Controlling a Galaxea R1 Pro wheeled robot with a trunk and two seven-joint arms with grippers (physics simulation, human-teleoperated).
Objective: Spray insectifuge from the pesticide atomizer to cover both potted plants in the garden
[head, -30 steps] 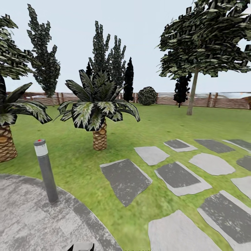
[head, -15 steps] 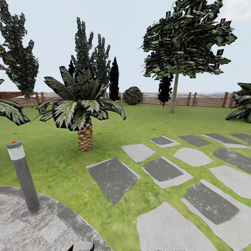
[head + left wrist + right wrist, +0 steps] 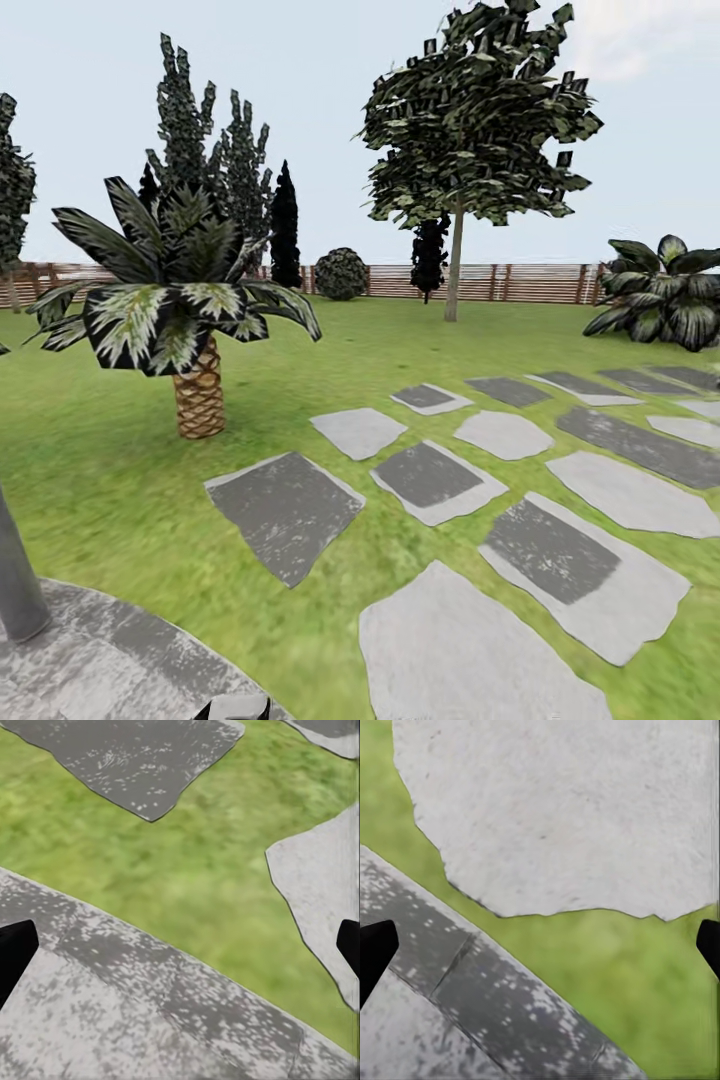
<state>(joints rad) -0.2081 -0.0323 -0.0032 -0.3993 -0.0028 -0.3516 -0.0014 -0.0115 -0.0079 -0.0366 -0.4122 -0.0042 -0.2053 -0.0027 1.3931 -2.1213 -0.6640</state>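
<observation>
From my head I count one short palm (image 3: 185, 310) on the lawn (image 3: 90, 470) at the left, about a dozen grey paving slabs (image 3: 287, 510) across the middle and right, one tall leafy tree (image 3: 470, 120) behind them, and a broad-leaved dark plant (image 3: 660, 300) at the far right by the slatted wooden fence (image 3: 530, 283). A grey post (image 3: 15, 590) stands at the left edge on round paving (image 3: 110, 670). Since a second ago my view has swung right: palm and post slid left, the broad-leaved plant came in. My left claw (image 3: 180, 945) and right claw (image 3: 540, 945) both hang spread wide, empty, over paving and grass. This lawn is the garden.
</observation>
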